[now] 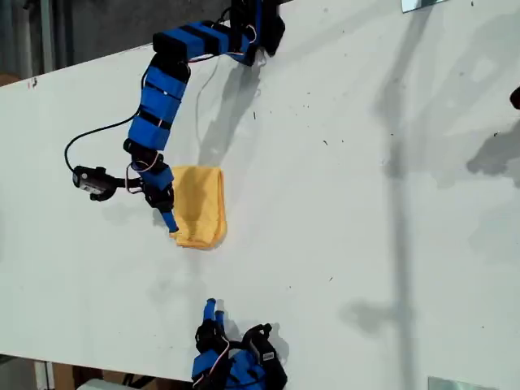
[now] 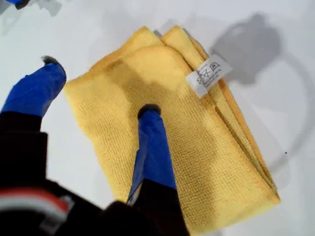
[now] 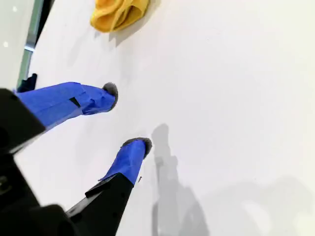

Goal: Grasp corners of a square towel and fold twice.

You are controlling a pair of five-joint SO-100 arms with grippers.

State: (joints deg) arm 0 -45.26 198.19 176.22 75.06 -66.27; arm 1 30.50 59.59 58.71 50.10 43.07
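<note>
Sagging softly under one fingertip of my first gripper [image 2: 96, 93], spread and empty, the folded towel [image 2: 172, 128] is best pinched at its hemmed corners [image 2: 147, 37].

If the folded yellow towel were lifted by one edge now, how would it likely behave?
The towel would probably droop and unfold: its stacked layers look loose and soft. It seems light, thin terry. Pushed, it would likely bunch rather than slide, given its nubby weave on the table.

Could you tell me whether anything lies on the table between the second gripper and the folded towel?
Nothing visible does: only bare white table separates my second gripper from the towel.
</note>
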